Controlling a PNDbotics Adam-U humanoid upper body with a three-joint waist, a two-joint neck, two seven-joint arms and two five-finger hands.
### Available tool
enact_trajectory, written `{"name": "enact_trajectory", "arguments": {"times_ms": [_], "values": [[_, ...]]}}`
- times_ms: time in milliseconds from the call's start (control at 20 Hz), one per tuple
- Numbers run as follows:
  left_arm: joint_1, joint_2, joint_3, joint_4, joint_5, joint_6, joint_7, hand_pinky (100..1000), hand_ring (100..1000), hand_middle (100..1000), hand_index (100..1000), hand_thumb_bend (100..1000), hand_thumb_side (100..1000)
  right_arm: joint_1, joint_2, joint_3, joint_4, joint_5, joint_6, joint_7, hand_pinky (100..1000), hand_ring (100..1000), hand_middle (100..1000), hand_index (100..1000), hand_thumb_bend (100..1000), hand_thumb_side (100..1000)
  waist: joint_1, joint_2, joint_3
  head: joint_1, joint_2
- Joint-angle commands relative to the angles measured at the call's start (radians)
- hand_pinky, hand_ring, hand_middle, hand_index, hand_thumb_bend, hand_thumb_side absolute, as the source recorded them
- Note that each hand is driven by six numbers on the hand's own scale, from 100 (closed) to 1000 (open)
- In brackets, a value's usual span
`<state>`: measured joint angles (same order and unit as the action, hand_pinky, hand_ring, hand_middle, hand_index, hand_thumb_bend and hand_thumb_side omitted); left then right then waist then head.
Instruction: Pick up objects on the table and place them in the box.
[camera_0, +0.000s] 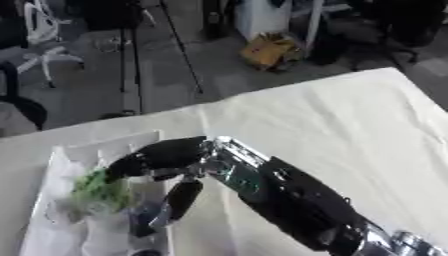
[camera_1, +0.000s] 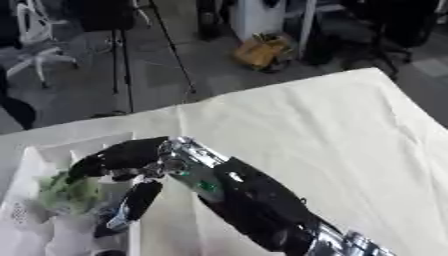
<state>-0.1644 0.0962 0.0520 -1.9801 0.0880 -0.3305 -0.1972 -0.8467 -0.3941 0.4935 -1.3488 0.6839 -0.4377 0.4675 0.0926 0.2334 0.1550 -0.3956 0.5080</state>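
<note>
Grey workshop floor fills the far bkgd, w/ a white-legged office chair (camera_0: 44, 55) at 10 o'clock, a thin black stand (camera_0: 131, 65) just right of it, and a crumpled yellow-brown bag (camera_0: 269, 50) at 12 o'clock beside white furniture.

Nearer, a cream cloth-covered table (camera_0: 350, 130) runs askew from 9 o'clock up toward 2 o'clock.

At 8 o'clock on the table sits a shallow white open box (camera_0: 61, 155) w/ low walls, split into compartments by white dividers. Inside it lies a leafy green bunch, lettuce-like (camera_0: 101, 187), roughly mid-box, and a small dark blue-grey item (camera_0: 140, 220) just right of and below the greens, near the box's right wall; can't make out what that item is.

Robot's right arm (camera_0: 297, 205), black w/ silver joints, comes in from 5 o'clock and reaches diag. to the box. Right hand (camera_1: 131, 152) hovers over the box's right side: fingers (camera_0: 122, 165) extend toward 9 o'clock, slightly relaxed, tips at the top edge of the greens; thumb (camera_0: 181, 197) hangs down toward 6 o'clock, well apart from the fingers. Hand is spread, nothing clasped in it. Whether the fingertips touch the greens, can't tell.

Left hand doesn't show.
</note>
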Motion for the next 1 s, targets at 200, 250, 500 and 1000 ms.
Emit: {"name": "enact_trajectory", "arguments": {"times_ms": [200,250,500,1000], "values": [[-0.012,0.020,0.001,-0.020,0.005,-0.006,0.000,1000,895,803,763,737,573,-0.016,-0.042,-0.054,-0.055,-0.022,0.047,-0.094,863,877,916,988,515,671,-0.008,-0.043,-0.013,0.011,-0.017],[-0.012,0.020,0.003,-0.020,0.003,-0.007,0.002,1000,895,803,763,735,574,-0.014,-0.051,-0.065,-0.068,-0.031,0.062,-0.130,843,861,899,975,505,655,-0.008,-0.042,-0.017,0.014,-0.017],[-0.004,0.018,0.021,-0.020,-0.008,-0.011,0.030,1000,895,802,762,718,586,0.008,-0.104,-0.137,-0.150,-0.101,0.160,-0.312,790,825,858,950,476,607,-0.004,-0.032,-0.052,0.040,-0.022],[0.008,0.003,0.068,-0.020,-0.057,-0.002,0.109,1000,920,821,765,695,612,0.169,-0.224,-0.283,-0.493,-0.379,0.296,-0.498,694,759,808,899,386,583,0.004,-0.002,-0.167,0.145,-0.010]]}}
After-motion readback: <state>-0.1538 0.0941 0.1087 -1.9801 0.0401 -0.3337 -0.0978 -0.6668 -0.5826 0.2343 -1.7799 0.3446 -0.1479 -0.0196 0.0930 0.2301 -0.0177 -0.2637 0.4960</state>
